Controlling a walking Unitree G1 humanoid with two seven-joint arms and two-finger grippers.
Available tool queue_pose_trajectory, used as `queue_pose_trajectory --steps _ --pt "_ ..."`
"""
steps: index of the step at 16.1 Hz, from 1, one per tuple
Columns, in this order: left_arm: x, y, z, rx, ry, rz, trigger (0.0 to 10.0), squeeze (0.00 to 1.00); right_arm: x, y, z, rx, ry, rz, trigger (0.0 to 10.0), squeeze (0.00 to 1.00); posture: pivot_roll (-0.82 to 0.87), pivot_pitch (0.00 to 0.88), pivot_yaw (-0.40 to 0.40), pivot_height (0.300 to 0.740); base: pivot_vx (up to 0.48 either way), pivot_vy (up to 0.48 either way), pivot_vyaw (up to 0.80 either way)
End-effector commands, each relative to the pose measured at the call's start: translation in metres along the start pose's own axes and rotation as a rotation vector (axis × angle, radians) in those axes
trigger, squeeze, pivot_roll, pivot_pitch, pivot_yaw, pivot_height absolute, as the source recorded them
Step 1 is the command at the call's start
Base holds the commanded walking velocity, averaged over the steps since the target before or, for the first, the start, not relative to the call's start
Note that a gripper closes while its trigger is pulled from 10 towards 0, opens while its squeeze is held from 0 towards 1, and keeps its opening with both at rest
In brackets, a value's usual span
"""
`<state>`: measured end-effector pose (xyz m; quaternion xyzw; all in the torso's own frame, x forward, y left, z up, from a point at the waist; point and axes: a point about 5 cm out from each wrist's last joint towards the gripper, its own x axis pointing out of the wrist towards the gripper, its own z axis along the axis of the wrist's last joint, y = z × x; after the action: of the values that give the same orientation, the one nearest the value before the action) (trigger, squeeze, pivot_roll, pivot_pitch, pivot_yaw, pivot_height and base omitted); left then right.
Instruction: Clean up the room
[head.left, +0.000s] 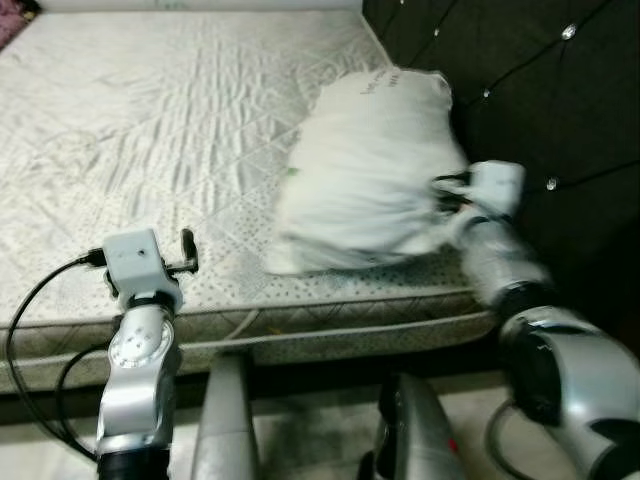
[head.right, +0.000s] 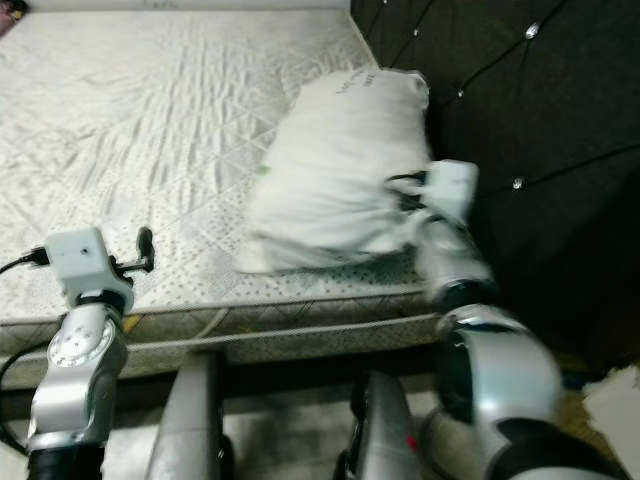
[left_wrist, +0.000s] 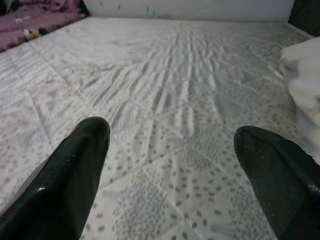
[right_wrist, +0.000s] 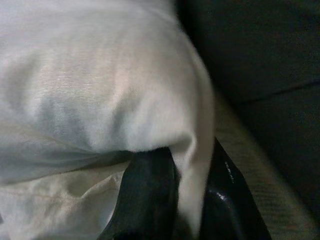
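A plump white pillow lies on the mattress close to the dark tufted headboard. My right gripper is shut on the pillow's near corner, a fold of white fabric pinched between its black fingers. The right wrist sits between pillow and headboard. My left gripper is open, hovering low over the patterned mattress near its front edge, with nothing between its fingers. The pillow's edge lies to one side of it.
A purple blanket is bunched at the far corner of the bed. The mattress's front edge runs just before my body. A white scrap lies on the floor at the right.
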<state>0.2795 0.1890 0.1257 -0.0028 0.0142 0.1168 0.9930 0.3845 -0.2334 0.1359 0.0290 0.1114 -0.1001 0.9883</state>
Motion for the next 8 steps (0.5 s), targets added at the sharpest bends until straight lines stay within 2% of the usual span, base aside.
queue_pose_trajectory --steps 1,3,5,8 --pt "0.004 -0.003 0.001 0.003 -0.011 -0.014 10.0 0.0 -0.001 -0.031 0.028 0.003 -0.126 -0.111 0.0 0.0 0.09 0.0 0.004 0.556 0.0 0.0 0.0" --pt "0.012 -0.008 0.004 -0.002 -0.026 -0.034 10.0 0.0 -0.008 -0.07 0.034 -0.023 -0.164 -0.235 0.0 0.0 0.06 0.0 0.021 0.556 0.0 0.0 0.0" --pt "0.017 -0.011 0.004 -0.002 -0.032 -0.044 10.0 0.0 -0.016 -0.094 0.037 -0.063 -0.208 -0.319 0.0 0.0 0.05 0.0 0.032 0.556 0.0 0.0 0.0" --pt "0.016 -0.012 0.0 0.003 -0.029 -0.062 10.0 0.0 -0.03 -0.114 0.026 -0.123 -0.244 -0.392 0.0 0.0 0.03 0.0 0.04 0.556 0.0 0.0 0.0"
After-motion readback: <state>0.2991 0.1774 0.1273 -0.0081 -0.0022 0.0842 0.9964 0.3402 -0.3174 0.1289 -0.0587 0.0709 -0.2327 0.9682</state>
